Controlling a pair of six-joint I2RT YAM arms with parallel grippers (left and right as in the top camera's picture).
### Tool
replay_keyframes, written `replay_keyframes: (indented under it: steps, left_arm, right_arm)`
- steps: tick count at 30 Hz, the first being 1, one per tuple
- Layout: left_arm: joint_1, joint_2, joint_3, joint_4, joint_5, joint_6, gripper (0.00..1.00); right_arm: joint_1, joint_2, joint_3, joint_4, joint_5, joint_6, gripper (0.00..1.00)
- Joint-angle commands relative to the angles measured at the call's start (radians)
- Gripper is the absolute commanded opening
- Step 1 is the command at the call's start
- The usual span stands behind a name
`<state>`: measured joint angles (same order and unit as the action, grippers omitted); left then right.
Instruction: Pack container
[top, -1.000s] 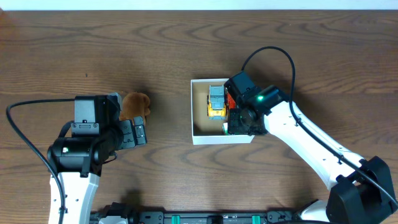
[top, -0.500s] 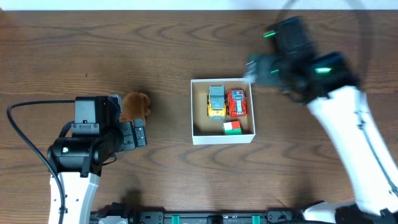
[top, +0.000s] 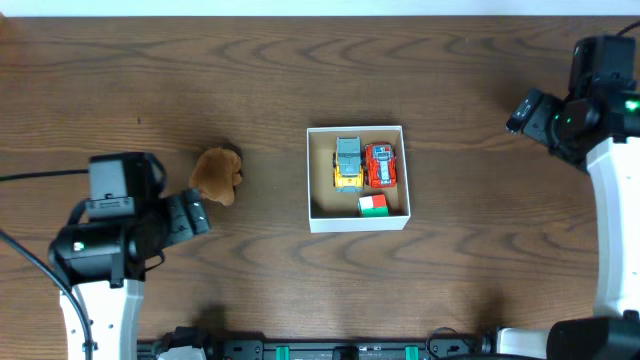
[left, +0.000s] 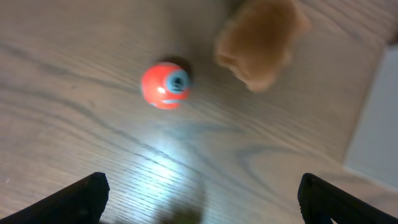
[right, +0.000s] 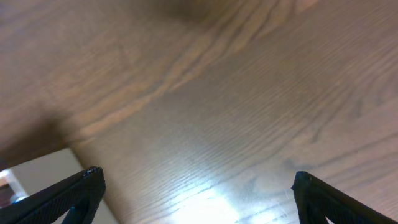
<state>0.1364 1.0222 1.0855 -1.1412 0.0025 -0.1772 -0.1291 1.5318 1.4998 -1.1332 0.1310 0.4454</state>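
The shallow square white cardboard container (top: 340, 222) sits at the middle of the dark wooden bench (top: 200, 80), open side up. Three toys already lie on its tan floor. A yellow and grey toy truck (top: 348, 162) and a red toy car (top: 381, 165) lie side by side toward the far wall, and a small red-and-green block (top: 373, 205) rests against the near wall, below the car. Kept to the container's right side like this, they leave its left strip of floor bare, probably as room for what is outside. A brown furry plush toy (top: 216, 175) lies on the bench well to the container's left. The left wrist view shows a small orange-red ball with a blue-grey spot (left: 165, 85) just beyond the plush, further from the container; it does not show in the overhead view, likely hidden under the arm. The left claw (left: 202, 199) hovers over these two with its fingers spread wide and nothing between them, a stance that suits coming down on either toy. The right claw (right: 199, 186) hangs well off to the container's right, fingers likewise wide apart and empty, seemingly parked clear so the left arm has free way to the container.
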Motion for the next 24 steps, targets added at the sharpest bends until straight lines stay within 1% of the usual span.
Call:
replay_keyframes:
  steps: [1, 3, 6, 14, 19, 24]
  left_arm:
    - [0.080, 0.064, 0.017, 0.010, -0.033, -0.020, 0.98]
    - [0.121, 0.132, 0.017, 0.023, -0.032, -0.019, 0.98]
    - [0.148, 0.249, 0.017, 0.064, -0.033, -0.018, 0.98]
    - [0.155, 0.556, 0.017, 0.211, -0.029, -0.011, 0.98]
    - [0.155, 0.688, 0.017, 0.252, -0.029, -0.011, 0.98]
    - [0.155, 0.755, 0.016, 0.258, -0.029, -0.011, 0.98]
  right_arm:
    - [-0.003, 0.009, -0.092, 0.057, -0.026, -0.056, 0.99]
    - [-0.002, 0.010, -0.145, 0.098, -0.039, -0.062, 0.99]
    - [-0.002, 0.010, -0.186, 0.113, -0.039, -0.062, 0.99]
    - [-0.002, 0.010, -0.195, 0.109, -0.038, -0.062, 0.99]
    - [-0.002, 0.010, -0.195, 0.109, -0.038, -0.077, 0.99]
    - [-0.002, 0.010, -0.195, 0.109, -0.038, -0.077, 0.99]
